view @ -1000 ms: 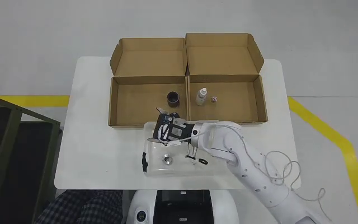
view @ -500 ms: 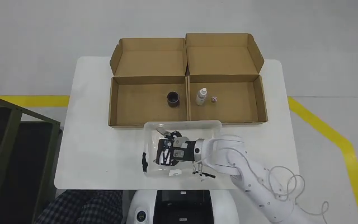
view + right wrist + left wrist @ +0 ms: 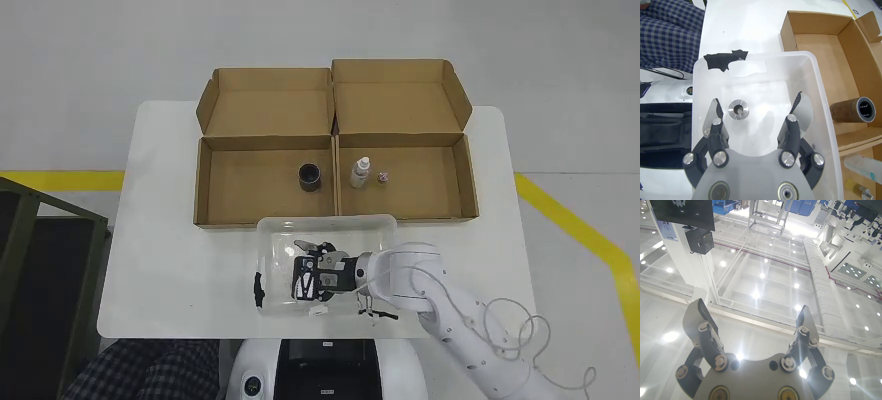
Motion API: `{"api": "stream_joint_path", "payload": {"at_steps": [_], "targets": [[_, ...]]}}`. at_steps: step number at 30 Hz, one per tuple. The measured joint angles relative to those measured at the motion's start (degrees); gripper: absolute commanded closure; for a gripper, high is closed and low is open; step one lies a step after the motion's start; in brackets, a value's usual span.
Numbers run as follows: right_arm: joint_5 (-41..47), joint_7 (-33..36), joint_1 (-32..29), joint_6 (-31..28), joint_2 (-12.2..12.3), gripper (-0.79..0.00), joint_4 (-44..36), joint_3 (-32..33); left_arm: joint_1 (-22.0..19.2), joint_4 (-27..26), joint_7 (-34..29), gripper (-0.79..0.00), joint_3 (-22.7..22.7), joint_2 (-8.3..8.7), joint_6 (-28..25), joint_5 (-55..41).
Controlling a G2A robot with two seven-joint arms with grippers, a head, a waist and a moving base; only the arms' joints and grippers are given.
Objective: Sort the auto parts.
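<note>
Right gripper [image 3: 758, 98] spread wide, empty, high over clear bin [image 3: 817, 75] at near table edge. Steel ring [image 3: 738, 109] on bin floor below fingers, touching neither. Left gripper [image 3: 752, 304] likewise spread, aimed at ceiling. Farther back: brown cylinder [image 3: 310, 177] in left cardboard box [image 3: 240, 185], small bottle [image 3: 360, 171] in right box [image 3: 430, 180].

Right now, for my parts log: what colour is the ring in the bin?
Shiny silver ring; right wrist view shows it best.
</note>
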Motion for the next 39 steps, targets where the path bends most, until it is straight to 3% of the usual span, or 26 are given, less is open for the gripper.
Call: {"api": "stream_joint_path", "payload": {"at_steps": [19, 28, 32, 34, 35, 36, 39], "targets": [[2.9, 1.5, 4.5, -0.2, -0.8, -0.591, 7.9, -4.6, 0.0, 0.0, 0.0, -0.785, 0.0, 0.0, 0.0, 0.0], [3.8, 2.1, 6.0, 0.3, -1.3, -0.505, 10.5, -6.7, 0.0, 0.0, 0.0, -0.785, 0.0, 0.0, 0.0, 0.0], [4.1, 2.4, 6.6, 0.2, -1.4, -0.336, 11.0, -7.5, 0.0, 0.0, 0.0, -0.785, 0.0, 0.0, 0.0, 0.0], [4.3, 2.6, 6.8, 0.2, -1.4, -0.185, 11.2, -7.7, 0.0, 0.0, 0.0, -0.785, 0.0, 0.0, 0.0, 0.0], [4.4, 2.7, 6.9, 0.2, -1.5, -0.052, 11.3, -7.8, 0.0, 0.0, 0.0, -0.785, 0.0, 0.0, 0.0, 0.0], [4.4, 2.8, 7.0, 0.2, -1.5, 0.0, 11.4, -7.9, 0.0, 0.0, 0.0, -0.785, 0.0, 0.0, 0.0, 0.0], [4.6, 3.2, 7.2, 0.2, -1.5, 0.0, 11.4, -8.2, 0.0, 0.0, 0.0, -0.785, 0.0, 0.0, 0.0, 0.0]]}}
